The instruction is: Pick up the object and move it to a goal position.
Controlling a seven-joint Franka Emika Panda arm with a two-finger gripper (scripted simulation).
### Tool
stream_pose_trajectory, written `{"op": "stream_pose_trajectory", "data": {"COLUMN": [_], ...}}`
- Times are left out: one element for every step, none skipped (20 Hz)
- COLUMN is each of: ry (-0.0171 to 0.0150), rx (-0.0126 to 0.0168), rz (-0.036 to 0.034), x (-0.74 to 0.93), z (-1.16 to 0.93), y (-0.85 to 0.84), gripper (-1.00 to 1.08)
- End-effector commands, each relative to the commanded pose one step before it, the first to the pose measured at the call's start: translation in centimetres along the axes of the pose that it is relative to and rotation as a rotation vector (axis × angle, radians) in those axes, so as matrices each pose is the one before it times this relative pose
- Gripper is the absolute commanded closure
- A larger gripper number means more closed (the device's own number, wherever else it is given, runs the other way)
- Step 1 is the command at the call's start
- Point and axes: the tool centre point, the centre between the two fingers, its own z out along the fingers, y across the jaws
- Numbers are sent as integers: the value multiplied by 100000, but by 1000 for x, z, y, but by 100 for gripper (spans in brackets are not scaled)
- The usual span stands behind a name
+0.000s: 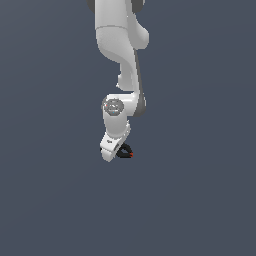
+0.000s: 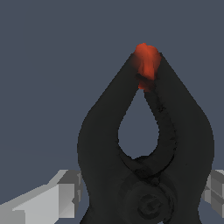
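Note:
The object is a small black clamp-like tool with a rounded loop and an orange-red tip. In the exterior view the clamp [image 1: 127, 151] sits at the lower end of my white gripper [image 1: 118, 153], sticking out toward the exterior view's right. In the wrist view the clamp [image 2: 183, 131] fills most of the picture, with its orange-red tip [image 2: 146, 61] pointing away from the wrist. My gripper [image 2: 143, 192] has one grey finger [image 2: 61, 197] against each side of the clamp's body. It is shut on the clamp. The clamp's handles are hidden.
The white arm [image 1: 120, 45] comes down from the top of the exterior view. A plain dark grey-blue surface [image 1: 200, 200] lies all around. No goal marker shows.

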Motion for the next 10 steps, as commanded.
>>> {"op": "stream_pose_trajectory", "data": {"ry": [33, 0, 0, 0, 0, 0, 0, 0, 0, -45], "rx": [-35, 0, 0, 0, 0, 0, 0, 0, 0, 49], "rz": [-17, 0, 0, 0, 0, 0, 0, 0, 0, -20], "x": [98, 67, 86, 106, 127, 148, 170, 193, 216, 253], "z": [-62, -56, -73, -89, -107, -124, -142, -161, -181, -165], "y": [-150, -151, -195, -240, -286, -333, -382, -432, -484, -543], "gripper": [108, 108, 108, 108, 108, 108, 108, 108, 108, 108]}}
